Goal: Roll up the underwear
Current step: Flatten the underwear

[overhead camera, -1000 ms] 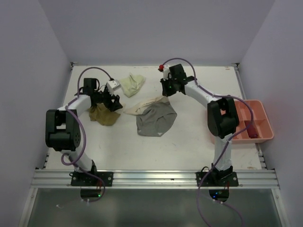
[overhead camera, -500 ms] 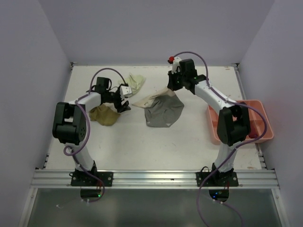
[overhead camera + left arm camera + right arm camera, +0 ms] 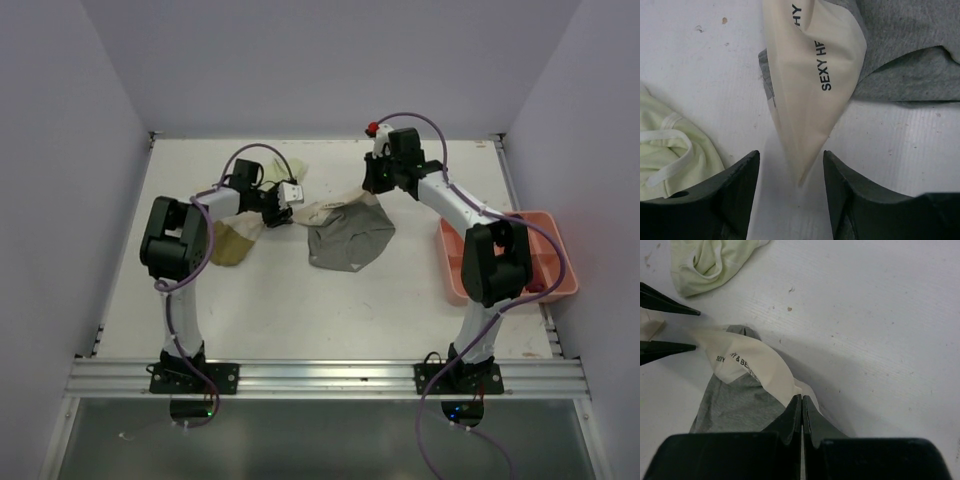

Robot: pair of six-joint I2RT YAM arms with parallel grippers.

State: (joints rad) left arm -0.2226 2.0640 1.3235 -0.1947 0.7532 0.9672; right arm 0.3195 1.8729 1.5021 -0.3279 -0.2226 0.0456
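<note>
Left wrist | left claw (image 3: 790, 156) released, astride cream underwear (image 3: 810, 75) tip; right claw (image 3: 801, 402) clenched, pinching its other end

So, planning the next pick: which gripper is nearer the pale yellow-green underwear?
Left. The left gripper is just beside the pale yellow-green underwear; the right gripper is farther off, shut on the cream underwear.

Overhead view looks down from behind; both close wrist views share cream underwear (image 3: 810, 75).
</note>
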